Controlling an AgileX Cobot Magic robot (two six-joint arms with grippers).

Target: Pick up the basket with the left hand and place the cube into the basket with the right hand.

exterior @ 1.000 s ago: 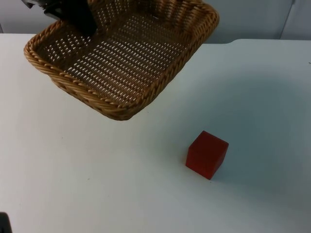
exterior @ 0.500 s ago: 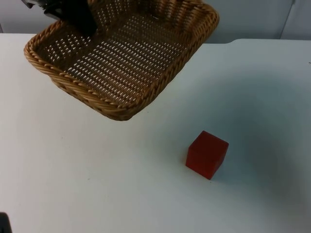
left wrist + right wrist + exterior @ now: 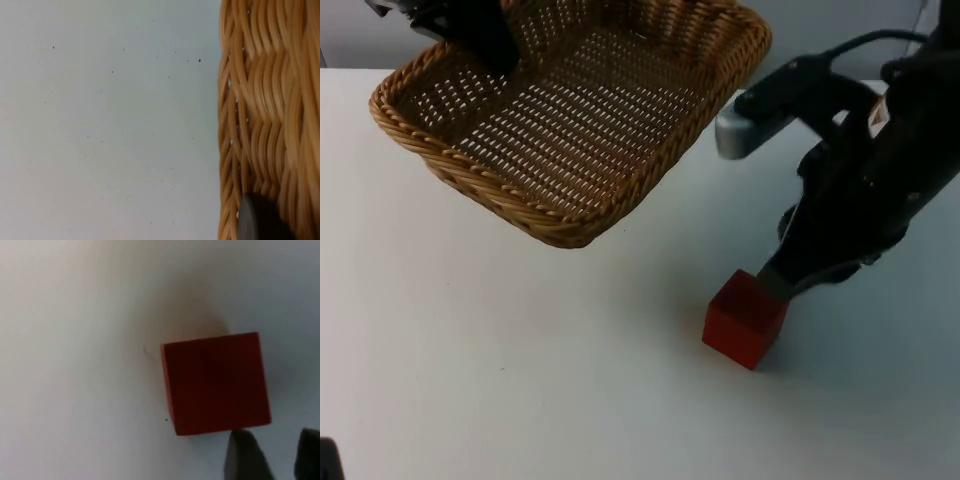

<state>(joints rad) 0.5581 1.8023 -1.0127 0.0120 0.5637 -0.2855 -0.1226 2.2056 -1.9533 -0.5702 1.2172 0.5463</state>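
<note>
A white bench (image 3: 470,380) runs back to a grey partition wall (image 3: 840,40). The wicker basket (image 3: 570,120) hangs tilted above the bench's far left part, its near corner lowest and its far rim up against the wall line. The left gripper (image 3: 485,40) is clamped on the basket's far-left rim; in the left wrist view one black fingertip (image 3: 260,220) presses against the woven wall (image 3: 270,100), with bare bench beside it. The red cube (image 3: 744,322) sits on the bench nearer the front edge, right of centre and well apart from the basket. The right gripper (image 3: 790,280) has come in from the right side and now hangs at the cube's far right edge, just above it. In the right wrist view the cube (image 3: 216,382) lies just beyond the fingers (image 3: 245,457); I cannot tell whether they are spread or together.
</note>
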